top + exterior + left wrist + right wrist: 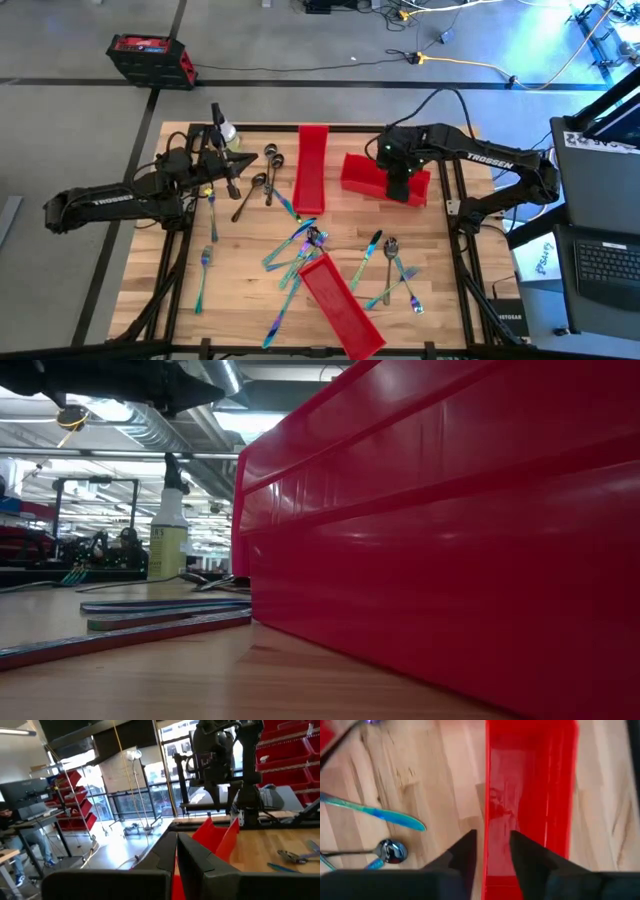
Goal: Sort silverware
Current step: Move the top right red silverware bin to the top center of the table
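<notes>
While the right gripper (399, 190) hangs over the far-right red bin (372, 178), its jaws stand narrowly parted above that bin's inside, holding nothing that can be seen. Left gripper (233, 172): far left of the table (440, 290), jaws shut and empty, beside a spray bottle (226, 130). Silverware: scattered loose on the wood. Three dark spoons (262, 178) lie far, between the left gripper and the middle bin (310, 168). One fork (203, 272) lies near left. A crossed heap of blue-purple pieces (298, 245) sits mid-table, touching the far end of the near bin (342, 308), which lies slantwise. More pieces (392, 272) lie right of that bin, including a knife and a spoon (392, 851) seen from the right wrist.
</notes>
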Available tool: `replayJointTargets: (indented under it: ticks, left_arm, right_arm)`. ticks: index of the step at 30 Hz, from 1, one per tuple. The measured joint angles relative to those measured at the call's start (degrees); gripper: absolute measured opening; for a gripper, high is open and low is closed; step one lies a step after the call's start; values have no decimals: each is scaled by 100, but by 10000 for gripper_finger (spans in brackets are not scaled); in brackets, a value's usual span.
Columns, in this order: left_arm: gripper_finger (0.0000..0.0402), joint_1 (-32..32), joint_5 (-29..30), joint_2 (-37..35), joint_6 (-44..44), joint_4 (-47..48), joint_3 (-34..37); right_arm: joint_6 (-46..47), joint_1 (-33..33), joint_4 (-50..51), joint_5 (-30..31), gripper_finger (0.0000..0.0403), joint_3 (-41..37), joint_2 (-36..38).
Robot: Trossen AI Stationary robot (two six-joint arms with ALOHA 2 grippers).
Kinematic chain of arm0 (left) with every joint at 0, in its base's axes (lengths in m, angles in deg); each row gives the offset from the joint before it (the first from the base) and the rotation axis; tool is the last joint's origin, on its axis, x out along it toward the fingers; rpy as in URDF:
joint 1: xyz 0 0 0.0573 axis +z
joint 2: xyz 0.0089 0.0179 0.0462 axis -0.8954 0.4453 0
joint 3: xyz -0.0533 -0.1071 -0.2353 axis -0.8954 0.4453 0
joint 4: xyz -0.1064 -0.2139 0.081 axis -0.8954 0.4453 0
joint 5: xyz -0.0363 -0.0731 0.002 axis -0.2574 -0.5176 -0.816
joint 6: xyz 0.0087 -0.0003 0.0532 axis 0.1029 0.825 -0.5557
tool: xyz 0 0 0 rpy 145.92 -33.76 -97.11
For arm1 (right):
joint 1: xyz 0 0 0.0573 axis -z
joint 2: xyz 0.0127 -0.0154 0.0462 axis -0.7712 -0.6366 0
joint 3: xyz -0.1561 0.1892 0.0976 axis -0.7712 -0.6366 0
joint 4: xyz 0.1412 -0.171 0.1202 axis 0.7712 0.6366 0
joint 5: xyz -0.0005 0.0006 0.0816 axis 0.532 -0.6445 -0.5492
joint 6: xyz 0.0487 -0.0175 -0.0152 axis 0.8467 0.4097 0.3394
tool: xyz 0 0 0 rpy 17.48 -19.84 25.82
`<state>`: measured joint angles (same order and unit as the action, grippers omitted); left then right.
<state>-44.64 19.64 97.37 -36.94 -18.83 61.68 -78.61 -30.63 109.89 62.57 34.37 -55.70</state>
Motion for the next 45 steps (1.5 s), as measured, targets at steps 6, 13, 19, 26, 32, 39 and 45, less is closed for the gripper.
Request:
replayJointTargets:
  ticks: [6,13,19,26,32,39,45]
  left_arm:
    - [0,-1,0,0,0,100,7]
    - [0,0,0,0,-4,98,7]
    - [0,0,0,0,-4,137,7]
    - [0,0,0,0,6,237,7]
    - [0,0,-2,0,0,231,7]
    - [0,-1,-2,0,-67,231,7]
    - [0,0,-2,0,-18,231,4]
  right_arm:
    - [40,-125,-275,208,175,-437,-465]
    - [38,-140,-829,135,181,-578,-936]
    - [18,-145,-1101,92,182,-816,-1402]
    - [199,-142,-1302,179,154,-943,-1614]
    - [348,-138,-1436,186,56,-950,-1616]
    - [650,-131,-1537,225,5,-950,-1616]
    - [828,-52,-1534,234,1,-950,-1616]
